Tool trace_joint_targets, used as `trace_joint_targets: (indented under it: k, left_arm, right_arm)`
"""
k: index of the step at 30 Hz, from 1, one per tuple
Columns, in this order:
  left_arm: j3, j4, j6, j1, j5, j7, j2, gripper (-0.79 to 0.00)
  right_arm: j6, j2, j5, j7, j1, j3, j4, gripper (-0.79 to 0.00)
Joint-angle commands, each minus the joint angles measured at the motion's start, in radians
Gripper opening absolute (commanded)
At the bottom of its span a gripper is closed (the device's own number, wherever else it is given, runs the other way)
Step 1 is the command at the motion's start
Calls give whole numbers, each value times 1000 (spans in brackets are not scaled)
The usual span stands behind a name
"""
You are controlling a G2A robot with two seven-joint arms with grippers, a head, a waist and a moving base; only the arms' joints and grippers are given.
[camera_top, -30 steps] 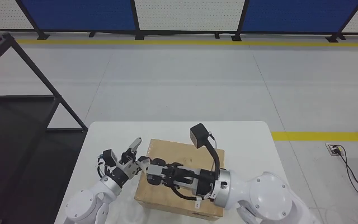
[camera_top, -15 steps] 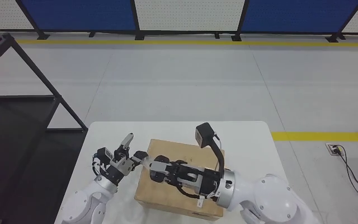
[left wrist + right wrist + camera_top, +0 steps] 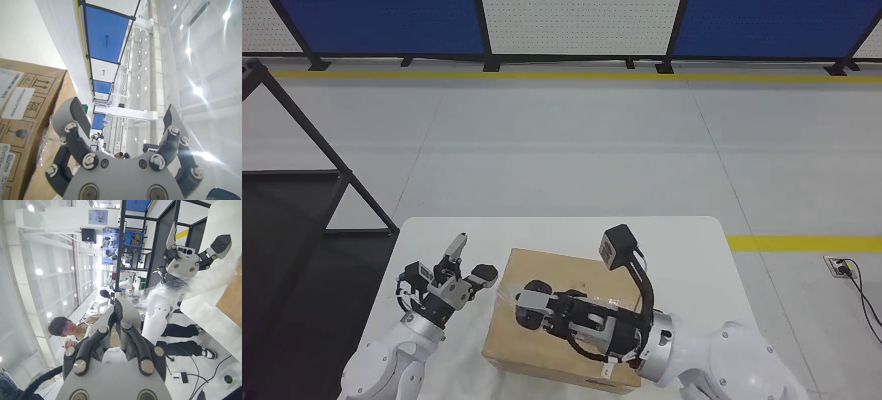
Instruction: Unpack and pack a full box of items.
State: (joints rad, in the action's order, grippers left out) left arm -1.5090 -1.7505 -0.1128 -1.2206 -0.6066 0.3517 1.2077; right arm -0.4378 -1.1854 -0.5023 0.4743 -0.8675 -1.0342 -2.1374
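Cardboard box (image 3: pixel 572 272) is set on the white table (image 3: pixel 672 240), close to the front edge and roughly midway between the side edges, with its top closed. Printed labels and handling symbols are seen on the side facing the left gripper (image 3: pixel 468 262). That gripper is held just beside the box's left side, near the table's left edge, with its fingers spread wide and nothing between them. The right gripper (image 3: pixel 528 298) is held over the left part of the box top, its fingers pinched together on a strip of clear film (image 3: pixel 162 289). The crumpled film is stretched from the fingertips toward the box's left edge. Whether its far end is attached to the box cannot be told.
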Motion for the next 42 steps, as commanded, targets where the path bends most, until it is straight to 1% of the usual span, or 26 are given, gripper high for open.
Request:
trace_joint_targets:
  k: [1,7,13,19,24,35,38,42]
  left_arm:
    - [-1,-1,-1,-1,-1,2,0,0]
    - [0,-2,0,-9,10,29,-2,0]
    - [-11,-1,13,-25,11,63,-5,0]
    - [-22,5,19,-33,5,73,-6,0]
    - [-23,5,15,-29,4,73,-7,0]
    - [-17,17,11,-10,9,78,-8,0]
    - [-16,19,13,-9,9,82,-8,0]
    - [-13,21,12,-7,11,83,-8,0]
  right_arm:
    - [0,0,3,0,-9,-5,-7,-785]
    - [3,-1,-9,-1,-24,-15,-21,-785]
    - [-6,-9,-19,-19,-7,-2,-12,-785]
    - [-1,-19,-48,-55,1,6,-2,-785]
    - [-36,-24,-47,-113,0,7,12,-785]
    - [-36,-24,-47,-113,0,7,12,-785]
    - [-25,-24,-54,-143,-37,-12,10,-785]
    - [-37,-22,-83,-197,-91,-56,-10,-785]
